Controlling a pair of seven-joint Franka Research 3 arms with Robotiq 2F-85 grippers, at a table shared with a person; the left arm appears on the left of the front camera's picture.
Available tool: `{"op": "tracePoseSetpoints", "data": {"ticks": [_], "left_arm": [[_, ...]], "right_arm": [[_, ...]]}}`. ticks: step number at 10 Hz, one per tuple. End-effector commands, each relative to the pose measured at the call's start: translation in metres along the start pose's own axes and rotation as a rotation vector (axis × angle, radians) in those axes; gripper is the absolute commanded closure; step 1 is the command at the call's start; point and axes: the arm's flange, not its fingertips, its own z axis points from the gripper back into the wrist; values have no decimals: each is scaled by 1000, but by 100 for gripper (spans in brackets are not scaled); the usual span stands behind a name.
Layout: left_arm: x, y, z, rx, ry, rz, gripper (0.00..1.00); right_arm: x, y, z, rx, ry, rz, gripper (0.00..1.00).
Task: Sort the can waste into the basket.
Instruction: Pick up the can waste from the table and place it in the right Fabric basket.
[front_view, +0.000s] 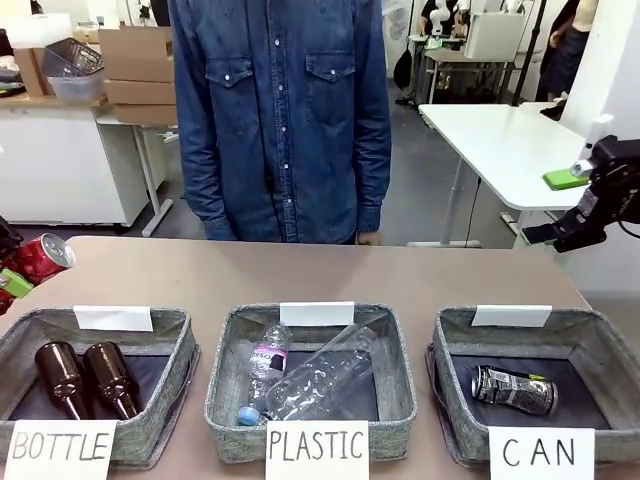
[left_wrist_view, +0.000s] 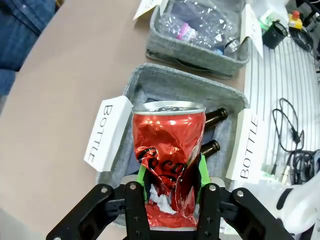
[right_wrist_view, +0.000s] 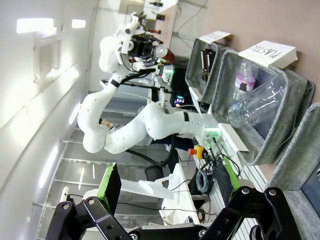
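1. Looking across the table in the front view: the red can (front_view: 40, 259) hangs at the far left edge, above the table and behind the bin signed BOTTLE (front_view: 60, 322), w/ a bit of green pad beside it. The black can (front_view: 513, 389) already lies on its side in the CAN basket (front_view: 455, 340) at far right. The PLASTIC bin (front_view: 225, 345) sits between them w/ clear bottles inside. The right gripper (front_view: 585, 220) is parked high at the right edge, off the table, holding nothing. A person in a denim shirt (front_view: 280, 110) stands at the far side.

2. Left wrist view: the left gripper (left_wrist_view: 170, 195) has its jaws pinching the dented red can's lower half, green pads on both sides; can upright, open top facing away. Directly beneath are the BOTTLE bin and its two brown bottles (left_wrist_view: 212, 131).

3. Right wrist view: right gripper's fingers (right_wrist_view: 107, 187) are spread wide, empty.

4. Step in hand, by judgement: carry phase, one can sorted, one gripped but over the wrong bin. Next move calls for travelling across past PLASTIC to the CAN basket before letting go; dropping here would mis-sort.
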Motion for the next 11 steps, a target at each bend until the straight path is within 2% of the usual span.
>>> {"op": "tracePoseSetpoints", "data": {"ticks": [1, 2, 3, 4, 5, 6, 7, 8, 9, 10, 11], "left_arm": [[54, -4, -25, -10, 9, -73, 60], [134, -21, -46, -33, -28, -241, 60], [212, -49, -70, 34, 53, -263, 60], [275, -86, -93, 12, 39, -367, 60], [333, -139, -122, -13, 43, -433, 60], [374, -190, -148, -68, 31, -494, 60], [407, -232, -176, -38, 25, -500, 60], [438, -261, -208, 48, 9, -508, 60], [466, -281, -246, 79, 17, -563, 60], [499, -284, -295, 53, 54, -614, 60], [525, -271, -336, 120, 83, -603, 60]], "right_arm": [[-11, 27, 34, -170, -80, 28, 0], [-19, 36, 61, -262, -179, 12, 0], [-30, 34, 90, -276, -277, -26, 0], [-40, 15, 119, -314, -384, -86, 0], [-55, -11, 147, -297, -492, -183, 0], [-72, -33, 169, -310, -571, -243, 0], [-89, -50, 186, -304, -647, -265, 0], [-108, -60, 194, -240, -700, -245, 0], [-88, -36, 185, -337, -581, -230, 0], [-88, -36, 185, -337, -581, -230, 0], [-88, -36, 185, -337, -581, -230, 0]]}}
